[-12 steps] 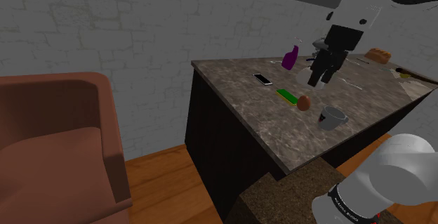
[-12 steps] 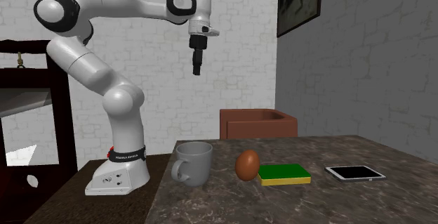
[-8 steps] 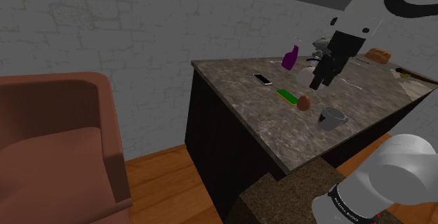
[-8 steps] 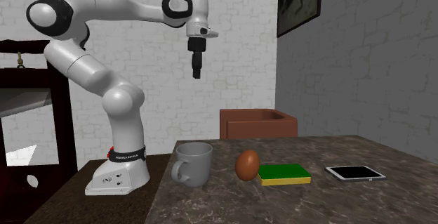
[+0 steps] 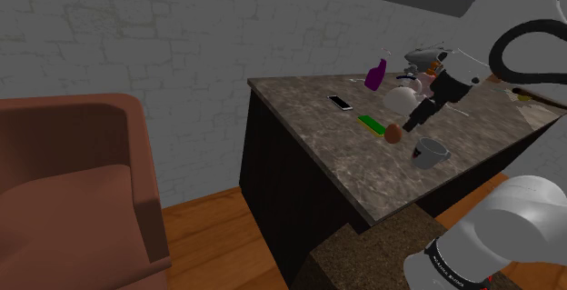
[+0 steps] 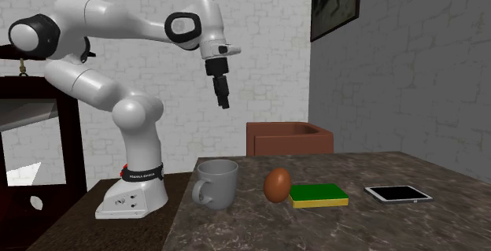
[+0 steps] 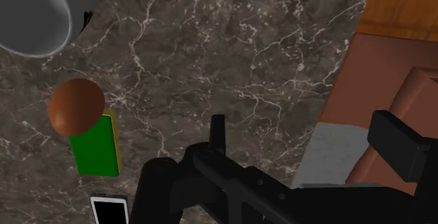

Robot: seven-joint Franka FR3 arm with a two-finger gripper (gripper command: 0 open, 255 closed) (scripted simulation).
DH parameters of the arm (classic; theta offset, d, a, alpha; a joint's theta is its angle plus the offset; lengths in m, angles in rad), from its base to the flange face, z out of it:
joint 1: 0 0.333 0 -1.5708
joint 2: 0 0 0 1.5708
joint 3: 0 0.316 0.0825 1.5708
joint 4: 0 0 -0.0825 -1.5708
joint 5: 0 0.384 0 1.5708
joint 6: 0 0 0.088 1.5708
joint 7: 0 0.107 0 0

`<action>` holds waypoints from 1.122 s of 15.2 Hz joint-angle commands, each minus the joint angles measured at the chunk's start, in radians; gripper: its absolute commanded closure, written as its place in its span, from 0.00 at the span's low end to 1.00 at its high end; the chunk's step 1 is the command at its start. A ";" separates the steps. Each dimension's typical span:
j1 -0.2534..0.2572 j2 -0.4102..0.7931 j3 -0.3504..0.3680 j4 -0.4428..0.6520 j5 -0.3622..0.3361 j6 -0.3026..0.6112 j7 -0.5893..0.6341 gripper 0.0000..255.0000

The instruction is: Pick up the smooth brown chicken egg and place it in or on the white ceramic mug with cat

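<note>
1. Gripper (image 6: 224, 104) position: it hangs tilted in the air above the counter (image 5: 309, 125), well apart from every item on it. The fingers (image 7: 217, 135) stand spread, with nothing between them.
2. Egg (image 6: 276, 185): brown and smooth, it rests on the counter between the mug (image 6: 216, 182) and the sponge (image 6: 318, 196).
3. Mug: pale grey and upright with its opening up, it stands near the egg on the second exterior view's left. Its handle points left.
4. Sponge: green with a yellow layer, it lies flat just beside the egg on the right. Contact between the two cannot be determined.
5. Phone (image 6: 397, 194): it lies flat with a dark screen, farther right and apart from the sponge.
6. Far items: a purple bottle (image 5: 374, 76) and a white rounded vessel (image 5: 400, 99) stand at the far part of the counter in the shoulder view. The gripper overlaps the vessel's right side in that view.
7. Surface: the counter is dark stone with pale veins on a dark base.
8. Room:
   - The walls (image 5: 182, 25) are pale brick.
   - The floor (image 5: 218, 234) is wooden.
   - A reddish-brown armchair (image 5: 73, 188) stands at the shoulder view's left.
   - A framed picture (image 6: 330, 1) hangs at the second exterior view's upper right.
</note>
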 commanded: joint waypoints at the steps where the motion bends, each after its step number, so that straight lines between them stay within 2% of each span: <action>1: -0.026 -0.037 -0.051 -0.059 -0.041 0.075 -0.054 0.00; 6: -0.099 -0.037 -0.214 -0.175 -0.147 0.312 -0.200 0.00; 11: -0.136 0.079 -0.417 -0.227 -0.235 0.600 -0.367 0.00; 14: -0.102 0.192 -0.565 -0.222 -0.259 0.784 -0.479 0.00; 17: 0.002 0.304 -0.746 -0.190 -0.249 0.957 -0.605 0.00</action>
